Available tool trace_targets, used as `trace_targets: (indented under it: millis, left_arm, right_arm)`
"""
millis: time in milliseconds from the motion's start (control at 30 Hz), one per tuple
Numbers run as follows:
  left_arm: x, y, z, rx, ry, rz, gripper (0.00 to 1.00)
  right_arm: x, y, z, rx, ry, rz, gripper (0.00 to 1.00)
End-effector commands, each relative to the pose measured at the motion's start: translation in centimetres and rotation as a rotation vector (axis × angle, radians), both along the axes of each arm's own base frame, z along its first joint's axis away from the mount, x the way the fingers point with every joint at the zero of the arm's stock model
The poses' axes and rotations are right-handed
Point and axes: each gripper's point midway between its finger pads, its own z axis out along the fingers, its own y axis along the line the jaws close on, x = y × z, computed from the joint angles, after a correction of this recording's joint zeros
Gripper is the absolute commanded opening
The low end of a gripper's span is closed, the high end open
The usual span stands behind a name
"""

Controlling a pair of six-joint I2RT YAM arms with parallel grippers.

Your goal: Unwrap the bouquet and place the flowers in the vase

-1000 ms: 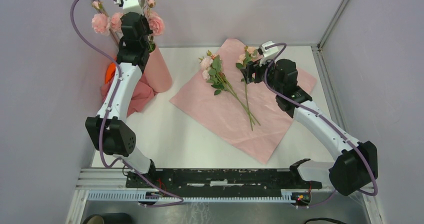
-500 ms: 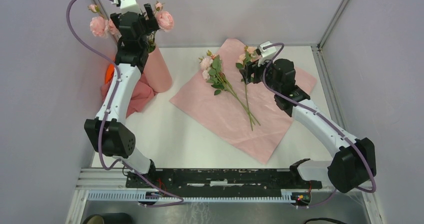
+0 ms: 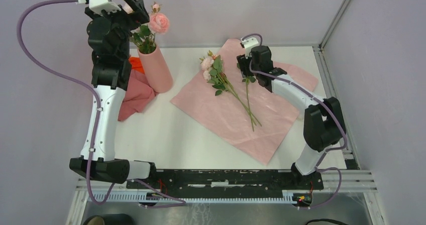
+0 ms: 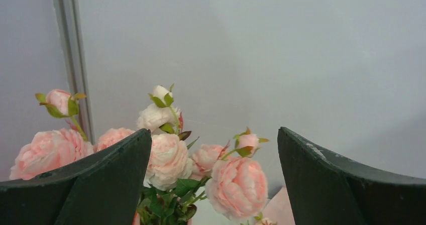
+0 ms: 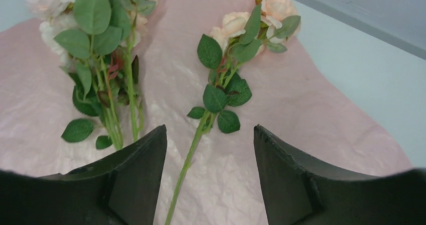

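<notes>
i see my left end effector [image 4: 213, 130] open and empty above the roses [image 3: 156, 23] in the vase [image 3: 156, 70], my right end effector [image 5: 208, 128] spread over a loose stem [image 5: 216, 98] on the pink sheet [image 3: 281, 119].

- Left arm [image 3: 102, 114]: white links, black joint housings, mauve cable [image 3: 50, 2].
- Right arm [image 3: 294, 89]: the same colours.
- Both are bolted to the black base rail [image 3: 216, 179].
- Fingers [image 5: 135, 180]: dark wedges.

One vase [image 3: 156, 70] is present, holding one bunch of flowers [image 3: 146, 36] whose blooms overlap too much to count. One pink sheet [image 3: 271, 127] carries two loose items: one leafy spray [image 3: 216, 77] and one single stem [image 5: 216, 97] with two blooms. Beside the vase lie two cloths: one salmon-pink cloth [image 3: 134, 97] and one orange cloth [image 3: 135, 63].
</notes>
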Motion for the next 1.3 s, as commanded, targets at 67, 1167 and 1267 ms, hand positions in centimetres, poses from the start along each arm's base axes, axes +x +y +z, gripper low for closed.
trace_targets:
  millis: [67,1167,1267]
  left_arm:
    - [-1.1,-4.3,1.0,-0.094,0.007,-0.249,1.0]
    - [1.7,-20.9,-14.7,-0.122,0.389,-0.682,1.0]
    - [1.9,-21.2,-15.9,-0.122,0.415,-0.684,1.0]
  right_arm:
    - [2.9,-1.2,-1.0,-0.12,0.082,-0.101,0.63]
    - [-1.6,-0.1,-15.6,-0.027,0.434,-0.068,0.31]
    - [-1.6,-0.1,-16.2,-0.032,0.447,-0.071,0.32]
